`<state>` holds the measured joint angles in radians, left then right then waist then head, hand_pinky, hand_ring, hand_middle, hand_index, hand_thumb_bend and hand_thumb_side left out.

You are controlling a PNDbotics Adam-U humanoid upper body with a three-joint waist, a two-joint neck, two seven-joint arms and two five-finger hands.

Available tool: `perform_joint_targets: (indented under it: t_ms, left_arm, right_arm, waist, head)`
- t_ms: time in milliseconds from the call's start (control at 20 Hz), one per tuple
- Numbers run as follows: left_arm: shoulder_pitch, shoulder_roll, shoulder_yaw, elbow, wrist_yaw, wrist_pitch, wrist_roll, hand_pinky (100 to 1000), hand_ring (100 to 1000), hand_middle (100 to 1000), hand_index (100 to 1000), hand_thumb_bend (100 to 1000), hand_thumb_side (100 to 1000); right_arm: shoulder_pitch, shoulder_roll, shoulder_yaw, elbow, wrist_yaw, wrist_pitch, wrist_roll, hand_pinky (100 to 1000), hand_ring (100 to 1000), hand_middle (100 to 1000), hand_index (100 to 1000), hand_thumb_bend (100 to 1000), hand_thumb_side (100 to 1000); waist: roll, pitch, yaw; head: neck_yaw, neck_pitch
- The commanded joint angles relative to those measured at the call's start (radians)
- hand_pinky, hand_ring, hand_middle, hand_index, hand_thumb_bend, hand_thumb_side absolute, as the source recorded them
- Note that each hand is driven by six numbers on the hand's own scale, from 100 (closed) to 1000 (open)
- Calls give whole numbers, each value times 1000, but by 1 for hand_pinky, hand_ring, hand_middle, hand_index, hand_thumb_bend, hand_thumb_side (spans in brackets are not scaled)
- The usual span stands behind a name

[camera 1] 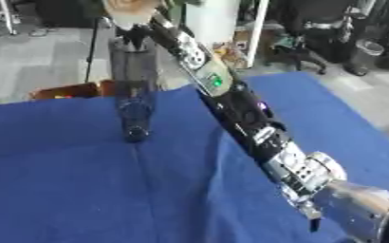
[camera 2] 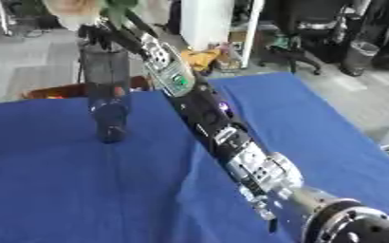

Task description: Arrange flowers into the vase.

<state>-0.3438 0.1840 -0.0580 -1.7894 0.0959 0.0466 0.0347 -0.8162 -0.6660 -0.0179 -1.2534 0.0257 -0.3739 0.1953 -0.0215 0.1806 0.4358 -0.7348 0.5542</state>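
One blue cloth [camera 1: 73, 190], one arm, one vase, one flower.

One right arm [camera 1: 256, 128] crosses the blue cloth from the lower right up to the top. One tall, dark, clear vase [camera 1: 134, 90] stands upright on the cloth. The right hand [camera 1: 135, 32] is over its mouth and holds one pale flower [camera 1: 130, 10]; the fingers are mostly hidden.

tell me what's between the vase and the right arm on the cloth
Nothing: only bare blue cloth lies between the vase base and the right arm, clearest in the left eye view.
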Motion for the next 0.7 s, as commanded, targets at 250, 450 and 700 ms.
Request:
perform_joint_targets:
  t_ms: [250,450,700]
  left_arm:
    - [-7,21,5,-12,-4,-1,4,399,567,601,770,591,701]
    - [-6,21,5,-11,-4,0,5,399,568,601,770,589,704]
    - [-5,21,5,-11,-3,0,6,400,568,602,770,587,706]
  right_arm:
    - [-14,-35,-4,3,-45,45,18,100,294,100,445,100,1000]
    - [-19,-34,-6,34,-94,100,61,100,302,100,454,100,996]
    - [-25,-28,-13,58,-138,153,106,100,305,100,459,100,982]
  waist:
    - [-12,-30,-8]
    - [-13,-29,-10]
    - [-13,-30,-11]
  head:
    - [3,8]
    - [4,12]
    - [4,16]
